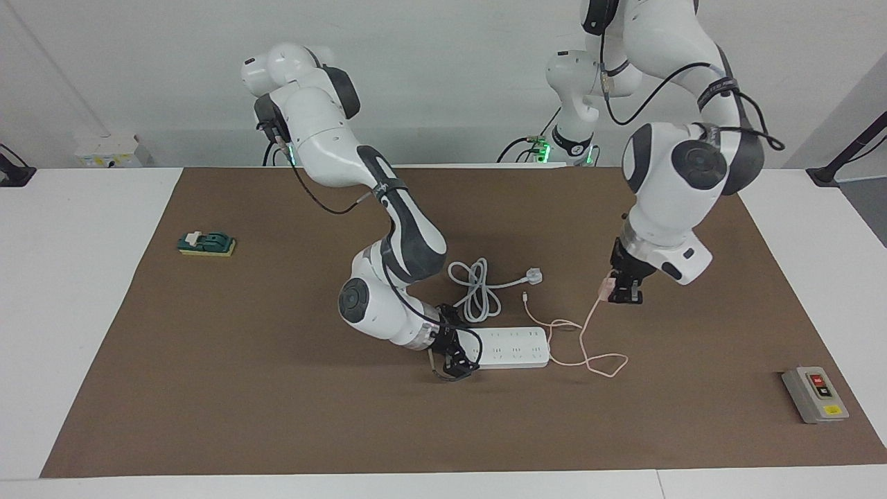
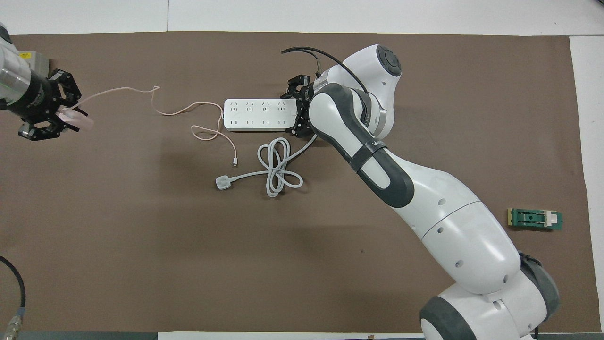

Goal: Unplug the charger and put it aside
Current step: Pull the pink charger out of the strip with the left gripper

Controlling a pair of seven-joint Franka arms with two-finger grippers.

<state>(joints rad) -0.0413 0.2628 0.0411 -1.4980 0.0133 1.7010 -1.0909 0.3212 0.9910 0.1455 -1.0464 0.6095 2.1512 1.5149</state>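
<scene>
My left gripper (image 1: 626, 290) is shut on the small pale pink charger (image 1: 608, 288) and holds it in the air over the brown mat, toward the left arm's end of the table, apart from the power strip. It also shows in the overhead view (image 2: 75, 121) in the left gripper (image 2: 49, 112). Its thin pink cable (image 1: 587, 346) hangs down and loops on the mat beside the white power strip (image 1: 514, 347). My right gripper (image 1: 456, 355) is low, its fingers on either side of the strip's end (image 2: 255, 114).
A white three-pin plug (image 1: 532, 276) with a coiled thick white cord (image 1: 475, 288) lies nearer to the robots than the strip. A grey switch box (image 1: 815, 394) sits at the left arm's end. A green block (image 1: 206, 243) lies at the right arm's end.
</scene>
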